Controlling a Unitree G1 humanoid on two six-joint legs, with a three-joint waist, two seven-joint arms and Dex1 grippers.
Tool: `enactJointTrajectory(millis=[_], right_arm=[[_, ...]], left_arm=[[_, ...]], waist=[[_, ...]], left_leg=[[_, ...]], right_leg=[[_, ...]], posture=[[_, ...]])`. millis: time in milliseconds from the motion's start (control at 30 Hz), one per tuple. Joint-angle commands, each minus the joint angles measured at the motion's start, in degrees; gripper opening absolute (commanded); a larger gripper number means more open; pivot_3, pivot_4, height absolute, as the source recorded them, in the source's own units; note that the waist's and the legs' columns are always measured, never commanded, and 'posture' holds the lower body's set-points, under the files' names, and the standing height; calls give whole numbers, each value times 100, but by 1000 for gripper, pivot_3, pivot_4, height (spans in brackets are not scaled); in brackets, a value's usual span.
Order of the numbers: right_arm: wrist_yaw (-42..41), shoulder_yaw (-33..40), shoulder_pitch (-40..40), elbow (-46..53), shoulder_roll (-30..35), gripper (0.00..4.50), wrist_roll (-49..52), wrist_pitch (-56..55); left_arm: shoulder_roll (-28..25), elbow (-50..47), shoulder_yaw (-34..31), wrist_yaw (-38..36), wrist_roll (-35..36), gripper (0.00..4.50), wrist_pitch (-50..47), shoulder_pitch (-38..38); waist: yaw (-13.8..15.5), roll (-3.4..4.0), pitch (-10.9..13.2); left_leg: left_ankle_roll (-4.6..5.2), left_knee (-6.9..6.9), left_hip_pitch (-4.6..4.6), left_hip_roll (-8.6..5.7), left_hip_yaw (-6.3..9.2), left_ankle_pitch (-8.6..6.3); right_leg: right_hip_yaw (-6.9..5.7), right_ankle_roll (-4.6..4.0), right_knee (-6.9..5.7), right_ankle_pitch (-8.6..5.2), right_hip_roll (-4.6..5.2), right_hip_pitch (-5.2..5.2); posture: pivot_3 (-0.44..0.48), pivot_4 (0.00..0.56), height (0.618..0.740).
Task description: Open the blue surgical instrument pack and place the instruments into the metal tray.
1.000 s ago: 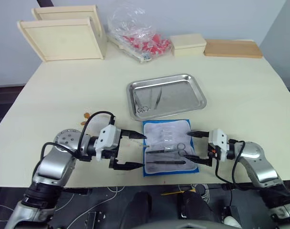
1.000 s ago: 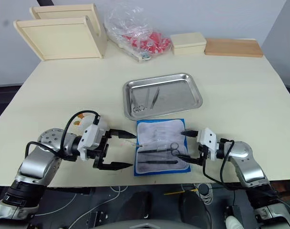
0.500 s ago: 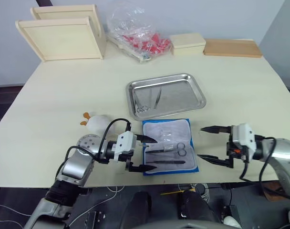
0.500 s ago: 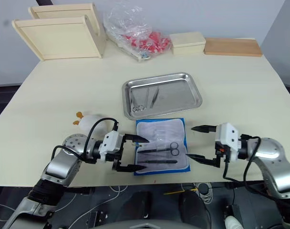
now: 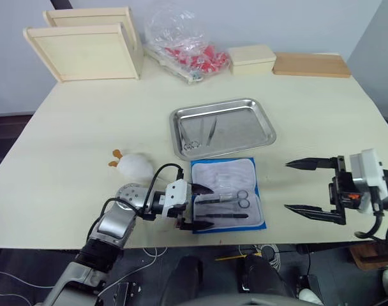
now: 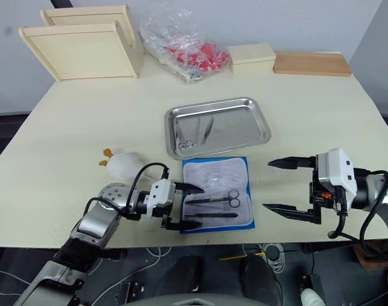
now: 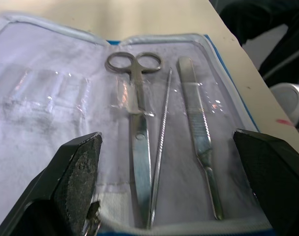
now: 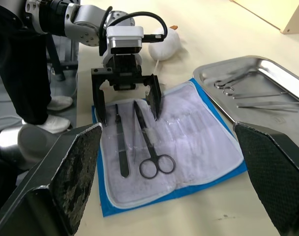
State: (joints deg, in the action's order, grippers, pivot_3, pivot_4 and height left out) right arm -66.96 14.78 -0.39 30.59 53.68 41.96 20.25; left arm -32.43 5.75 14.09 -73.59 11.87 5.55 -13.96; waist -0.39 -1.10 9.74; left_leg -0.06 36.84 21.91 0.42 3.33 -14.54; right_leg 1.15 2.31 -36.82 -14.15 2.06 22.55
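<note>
A broad cream-coloured table carries everything here. Along its far edge stand two pale wooden boxes, then a clear plastic bag of red items, a small cream box and a flat wooden board. The metal tray lies near the middle — and just in front of it, almost touching, the blue surgical instrument pack lies open, lining up. A small white soft toy with orange bits rests left of the pack.
</note>
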Motion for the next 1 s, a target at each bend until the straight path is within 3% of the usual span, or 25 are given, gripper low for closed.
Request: enactJointTrajectory(millis=[33,333,533,767,1000], right_arm=[[-54,316,69,207,106,4500,138,60],[-127,494,224,235,191,4500,122,100],[84,223,129,268,128,4500,-57,150],[496,-570,-163,319,-89,4500,-540,199],[1177,-1956,-817,-73,-506,4500,-1910,203]], left_arm=[[102,301,158,80,-181,4480,107,35],[223,423,241,73,-180,4480,54,174],[182,543,272,11,-221,4480,63,226],[181,601,227,40,-196,4480,42,255],[127,736,309,0,-319,4480,24,230]], waist=[[10,3,-2],[77,23,-14],[93,47,-29],[87,50,-37],[81,58,-56]], left_leg=[[0,4,0,0,-1,0],[2,31,-3,5,-3,-1],[3,31,-3,3,-11,-1],[3,31,-5,2,-16,-2],[3,31,-8,1,-20,-2]], right_leg=[[0,1,-1,0,0,-1],[2,27,-2,-3,2,-14],[3,26,-3,-2,0,-14],[6,26,-3,-2,-2,-14],[7,25,-6,-4,-4,-13]], posture=[[0,150,740],[0,150,740],[0,150,740],[0,150,740],[0,150,740]])
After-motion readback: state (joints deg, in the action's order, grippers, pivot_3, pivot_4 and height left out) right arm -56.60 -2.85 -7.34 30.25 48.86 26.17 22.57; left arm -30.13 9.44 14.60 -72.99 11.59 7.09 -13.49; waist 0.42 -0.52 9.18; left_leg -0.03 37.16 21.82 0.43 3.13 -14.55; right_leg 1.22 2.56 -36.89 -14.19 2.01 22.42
